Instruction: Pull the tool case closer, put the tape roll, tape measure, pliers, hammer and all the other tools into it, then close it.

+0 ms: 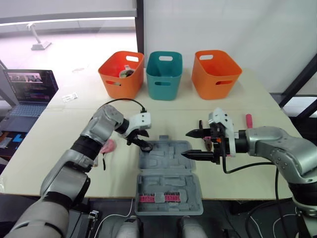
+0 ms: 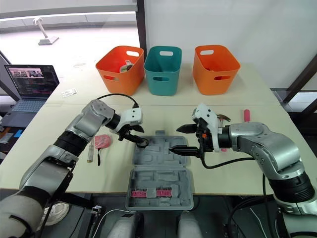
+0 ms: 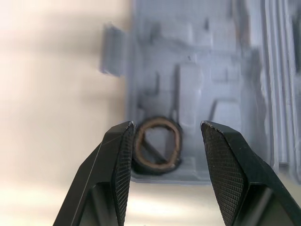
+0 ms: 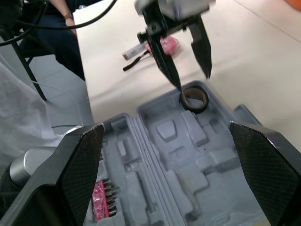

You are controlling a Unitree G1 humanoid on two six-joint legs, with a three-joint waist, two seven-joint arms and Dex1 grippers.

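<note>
the grey plastic tool case (image 1: 168,186) lies open near the front of the pale surface (image 1: 59,148), the dark tape roll (image 3: 155,165) in its far left corner. left hand (image 1: 141,143) and right hand (image 1: 184,144) hover spread, empty. a pink round tool (image 1: 108,146) waits outside, likely others; closing remains.

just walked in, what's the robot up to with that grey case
A humanoid robot is packing tools into the open grey tool case on the table. Its left hand is open over the tape roll, which lies in a corner of the case. The right hand hovers open above the case's right side, holding nothing. A pink round tool and a pink-handled tool lie outside the case, so most packing remains.
</note>
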